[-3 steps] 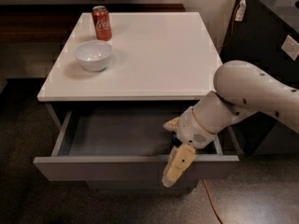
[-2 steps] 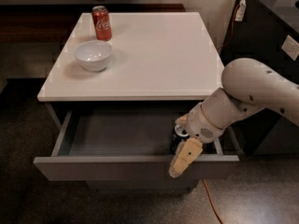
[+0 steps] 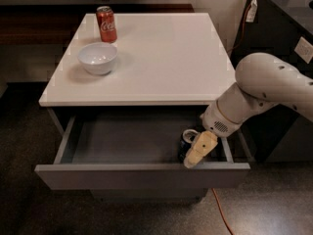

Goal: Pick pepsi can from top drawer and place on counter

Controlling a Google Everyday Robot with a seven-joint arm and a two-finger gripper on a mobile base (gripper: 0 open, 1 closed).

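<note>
In the single camera view, the top drawer (image 3: 122,176) stood pulled open beneath the white desk (image 3: 161,58), its dark grey inside exposed so the arm (image 3: 264,84) could reach in from the right. The pepsi can (image 3: 186,137) stood upright in the drawer's front right corner, with only its silver rim and a strip of dark side showing. The tool (image 3: 198,151) hung down into that corner right at the can, its cream tip covering the can's near side. Whether it was clamped on the can or apart could not be told. The can appeared not yet lifted, so the grasp seemed the step in hand. On the desk, a red Coca-Cola can (image 3: 106,24) and a white bowl (image 3: 98,58) sat at the far left. Both were well apart from the near right edge, which looked the likeliest spot for setting the can down.
</note>
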